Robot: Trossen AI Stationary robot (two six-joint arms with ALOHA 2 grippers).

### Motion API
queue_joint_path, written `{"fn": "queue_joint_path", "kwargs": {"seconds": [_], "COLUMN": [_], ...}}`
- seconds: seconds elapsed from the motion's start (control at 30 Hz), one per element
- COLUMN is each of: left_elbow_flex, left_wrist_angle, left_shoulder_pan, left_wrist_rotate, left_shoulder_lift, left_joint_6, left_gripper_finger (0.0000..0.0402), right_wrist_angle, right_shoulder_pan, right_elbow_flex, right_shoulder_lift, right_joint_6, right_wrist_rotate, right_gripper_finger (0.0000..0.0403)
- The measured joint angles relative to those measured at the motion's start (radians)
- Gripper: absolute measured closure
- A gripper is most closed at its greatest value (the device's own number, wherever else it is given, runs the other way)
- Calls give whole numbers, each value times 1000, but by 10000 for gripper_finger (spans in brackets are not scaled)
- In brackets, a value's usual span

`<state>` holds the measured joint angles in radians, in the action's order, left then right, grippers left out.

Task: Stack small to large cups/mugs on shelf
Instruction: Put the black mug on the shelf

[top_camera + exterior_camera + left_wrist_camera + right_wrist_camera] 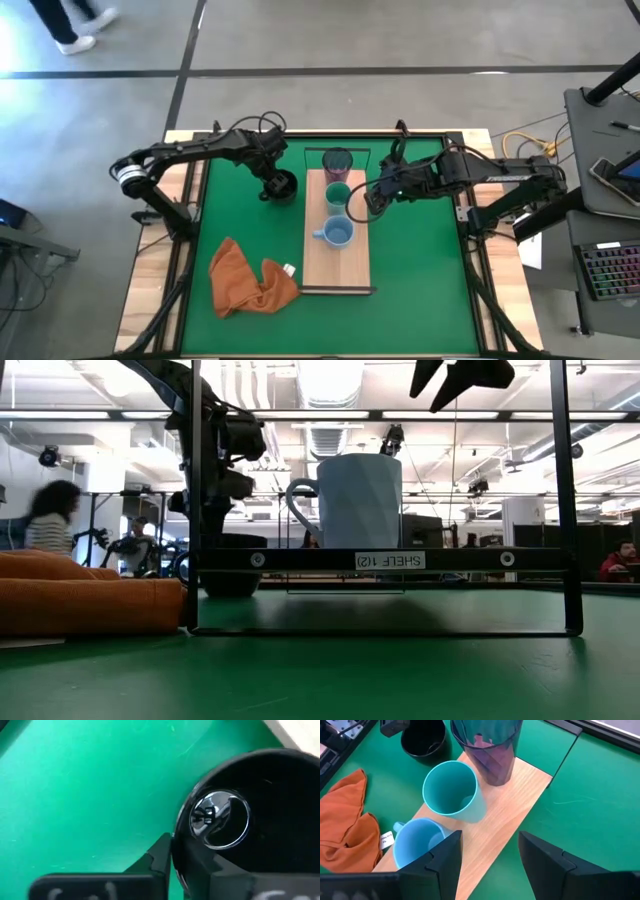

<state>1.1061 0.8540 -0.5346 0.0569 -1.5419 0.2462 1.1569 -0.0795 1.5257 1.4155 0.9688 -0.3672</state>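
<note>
Green matting [330,670] fills the low view's foreground, and on it stands the long light-wood shelf board [335,262] with its thin black wire end frames. Three vessels are already lined along the board: a dark purple tumbler [338,162] at the far end, a translucent teal cup [338,195] next, then a light blue handled mug [338,235]. The fourth, a glossy black handled mug [283,186], sits on the mat just beside the board's left edge.

That black mug looks like the step in hand. The left gripper [170,857] has its fingers either side of the mug's rim, one inside and one outside; whether they are pressing on it I cannot tell. The next move would call for a firm pinch, a lift, and a carry onto the bare near end of the board.

The right gripper [487,852] hovers spread above the board's right edge, near the teal cup. An orange crumpled cloth [250,278] lies apart. The black mug's handle is not visible.
</note>
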Motion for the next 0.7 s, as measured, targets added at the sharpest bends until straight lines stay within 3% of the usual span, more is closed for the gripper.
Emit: {"fn": "queue_joint_path", "kwargs": {"seconds": [0.3, 0.53, 0.7], "left_elbow_flex": [10, 53, 84], "left_wrist_angle": [27, 189, 236], "left_shoulder_pan": [17, 82, 193], "left_wrist_rotate": [-32, -35, -52], "left_shoulder_lift": [30, 193, 304], "left_joint_6": [23, 124, 265], "left_gripper_finger": [398, 400, 400], "right_wrist_angle": [21, 30, 36], "right_shoulder_pan": [11, 63, 139], "right_elbow_flex": [0, 0, 0], "right_shoulder_lift": [-2, -3, -3], "right_joint_6": [-7, -69, -146], "right_wrist_rotate": [4, 7, 53], "right_gripper_finger": [218, 218, 218]}}
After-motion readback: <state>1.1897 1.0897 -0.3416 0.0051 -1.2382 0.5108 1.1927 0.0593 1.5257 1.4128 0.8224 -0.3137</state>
